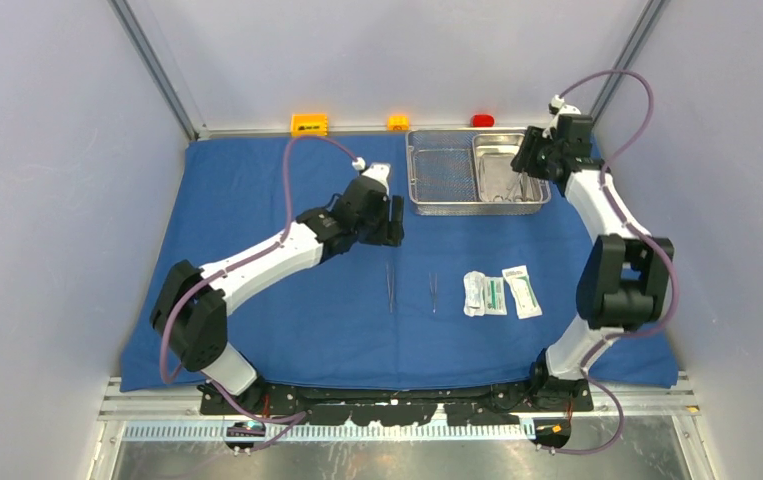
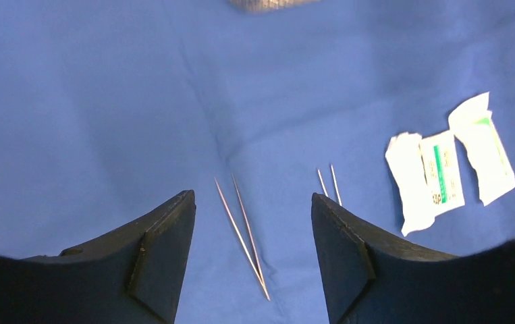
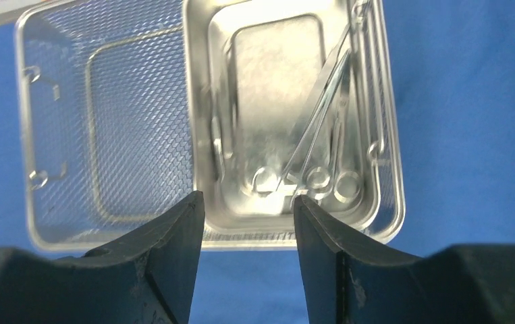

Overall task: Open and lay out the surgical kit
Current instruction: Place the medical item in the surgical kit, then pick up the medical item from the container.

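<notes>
The kit's blue cloth wrap lies spread flat over the table. At the back stands the steel mesh tray, with the smaller steel pan in its right half. Ring-handled scissors lie in the pan. Two thin forceps and white-green packets lie in a row on the cloth. My left gripper hangs open above the left forceps, holding nothing. My right gripper is open over the steel pan.
Small orange, yellow and red blocks sit on the ledge behind the cloth. Grey walls close in both sides. The right arm's elbow stands just right of the packets.
</notes>
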`<state>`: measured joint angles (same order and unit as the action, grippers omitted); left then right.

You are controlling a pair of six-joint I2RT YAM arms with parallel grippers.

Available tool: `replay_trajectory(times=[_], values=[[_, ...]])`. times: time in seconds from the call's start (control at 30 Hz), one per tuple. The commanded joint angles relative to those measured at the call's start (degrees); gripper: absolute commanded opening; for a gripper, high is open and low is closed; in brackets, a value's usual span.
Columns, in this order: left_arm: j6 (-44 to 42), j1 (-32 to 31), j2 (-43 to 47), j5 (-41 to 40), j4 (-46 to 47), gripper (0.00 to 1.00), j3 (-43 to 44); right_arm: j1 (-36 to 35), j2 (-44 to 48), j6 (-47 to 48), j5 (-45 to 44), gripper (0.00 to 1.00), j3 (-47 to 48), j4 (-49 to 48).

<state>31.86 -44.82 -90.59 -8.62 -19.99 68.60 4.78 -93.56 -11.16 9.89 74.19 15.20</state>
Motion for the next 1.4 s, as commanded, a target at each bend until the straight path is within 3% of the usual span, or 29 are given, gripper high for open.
replay_trajectory(times=[0.0, 0.1, 0.23, 0.3, 0.47, 0.67, 0.9, 1.37], values=[[-10.3, 3.8, 3.3, 2.5, 0.3, 0.66, 5.5, -1.5, -9.3, 5.6, -9.5, 0.55, 10.8, 2.8], [-16.3, 4.9, 3.7, 1.8, -1.0, 0.68, 9.0, -2.2, -15.7, 6.9, -13.3, 0.55, 16.9, 5.2], [-21.6, 5.9, 3.0, 0.1, -3.8, 0.93, 13.6, -2.6, -23.5, 8.4, -14.4, 0.55, 24.9, 7.8], [-26.3, 6.1, 2.1, 1.3, -5.7, 0.97, 16.2, -2.9, -27.1, 9.1, -13.5, 0.55, 29.4, 9.2], [-35.8, 7.1, -2.2, 7.5, -12.3, 0.97, 22.3, -4.2, -34.4, 12.4, -11.2, 0.55, 39.2, 11.5], [-36.6, 9.7, -6.4, 15.9, -16.2, 0.97, 26.1, -4.8, -40.3, 11.8, -5.5, 0.54, 45.4, 13.4], [-36.3, 9.9, -10.0, 16.6, -16.3, 0.96, 29.1, -7.4, -43.8, 11.8, -2.6, 0.54, 49.2, 14.8], [-36.2, 10.2, -10.6, 16.6, -17.1, 0.95, 30.1, -9.2, -47.1, 13.7, -5.5, 0.46, 51.4, 16.8]])
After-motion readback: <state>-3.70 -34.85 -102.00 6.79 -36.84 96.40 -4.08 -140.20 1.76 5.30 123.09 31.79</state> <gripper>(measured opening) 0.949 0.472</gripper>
